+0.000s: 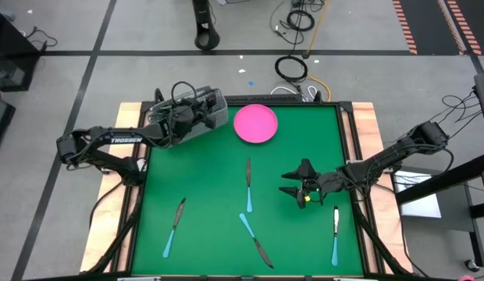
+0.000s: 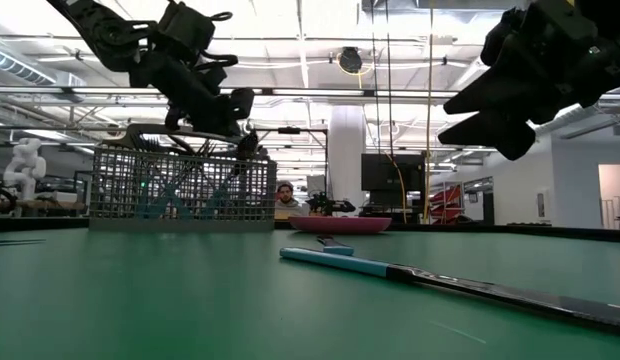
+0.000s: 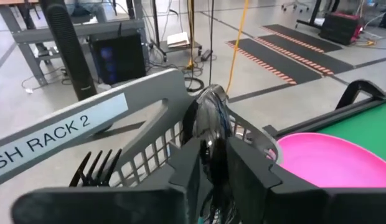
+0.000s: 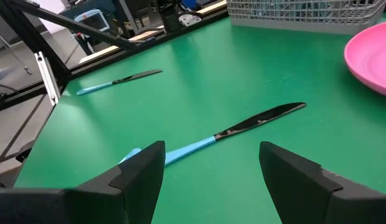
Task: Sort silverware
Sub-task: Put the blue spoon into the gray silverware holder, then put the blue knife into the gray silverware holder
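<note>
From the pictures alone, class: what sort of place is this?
Probably a robotics lab or workshop hall: a green table on a bare floor with loose cables, striped floor tape, and open ceiling beams with equipment behind.

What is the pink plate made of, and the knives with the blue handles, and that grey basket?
The pink plate looks like plastic: one even, bright colour with a smooth rim. The knives seem to have dark shiny metal blades that catch the light, with matt light blue handles, probably plastic. The grey basket is an open grid; metal wire or moulded plastic, I can't tell which.
</note>
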